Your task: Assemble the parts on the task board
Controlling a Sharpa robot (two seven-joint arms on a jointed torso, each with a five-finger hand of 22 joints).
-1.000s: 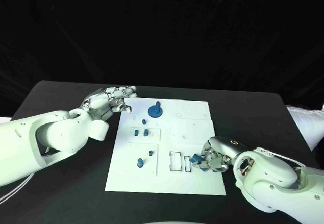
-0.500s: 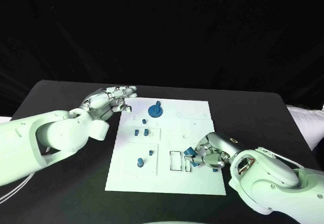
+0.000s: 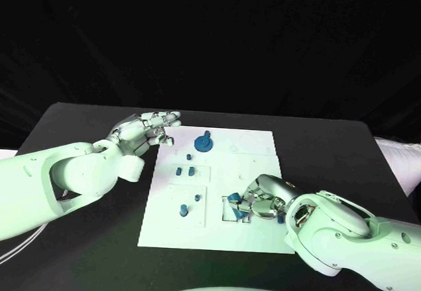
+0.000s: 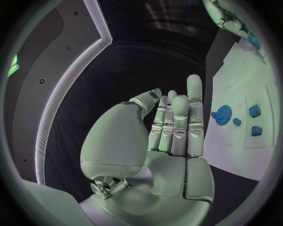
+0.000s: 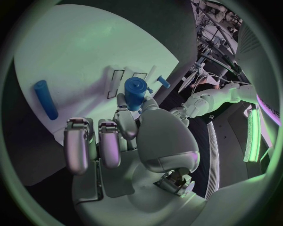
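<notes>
Fingers of the right hand (image 3: 261,200), low and right of centre in the head view, pinch a blue cylindrical part (image 5: 135,93) over the task board's (image 3: 248,237) outlined slots. Higher up, blue parts (image 3: 181,172) sit left of centre. Farthest, the gear-shaped part (image 3: 203,143) lies beside the left hand (image 3: 144,129), fingers apart, holding nothing.
</notes>
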